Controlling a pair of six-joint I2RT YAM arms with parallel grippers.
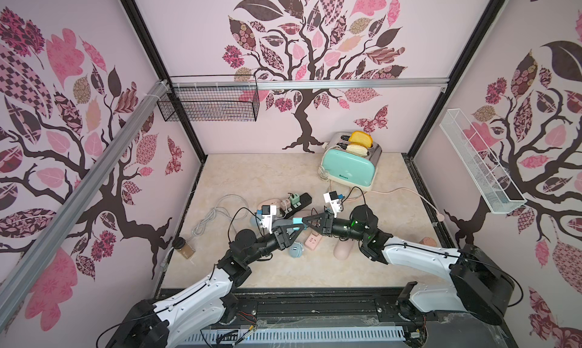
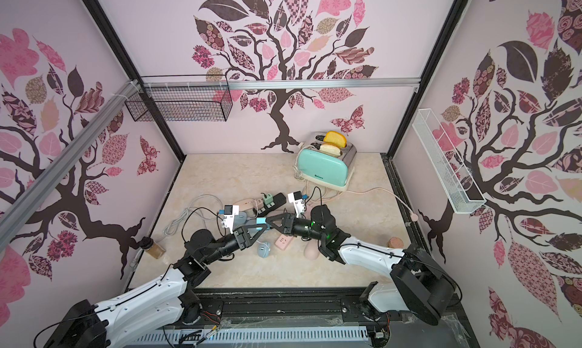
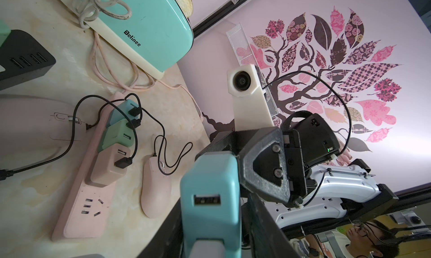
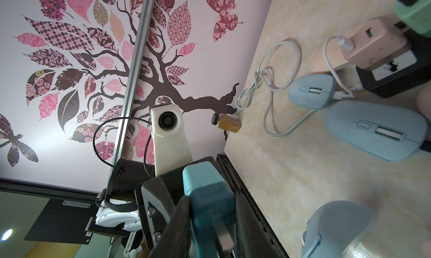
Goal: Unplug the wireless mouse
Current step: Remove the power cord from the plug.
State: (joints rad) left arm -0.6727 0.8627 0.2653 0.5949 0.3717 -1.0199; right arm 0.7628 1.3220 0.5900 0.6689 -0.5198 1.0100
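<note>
Both arms reach in from the near edge and bend inward. Their wrists are level, and the grippers meet tip to tip above the middle of the table (image 1: 252, 173).

The left gripper (image 1: 298, 227) points right and away. The right gripper (image 1: 310, 221) points left, straight at it. Both wrist cameras lean toward the far wall.

A teal adapter (image 3: 210, 193) hangs between the grippers, clear of the table. The right jaws pinch it: in the right wrist view their dark fingers (image 4: 247, 221) lie flat against both of its sides. The left jaws straddle the same adapter from the opposite end, but I cannot tell whether they press on it. The adapter's port faces the left wrist camera and is empty, but a light grey plug sits in the adapter just below it.

Under the left wrist a blue mouse (image 1: 296, 249) lies on the table, just beside the free end of the pink strip (image 1: 311, 242). A pink mouse (image 3: 155, 189) lies along that strip, and a black lead runs from the mouse to a plug on the strip. More mice lie past the grippers, near the black strip (image 1: 299, 202). I cannot tell which mouse is the wireless one.

The toaster (image 1: 349, 167) stands farthest back.
</note>
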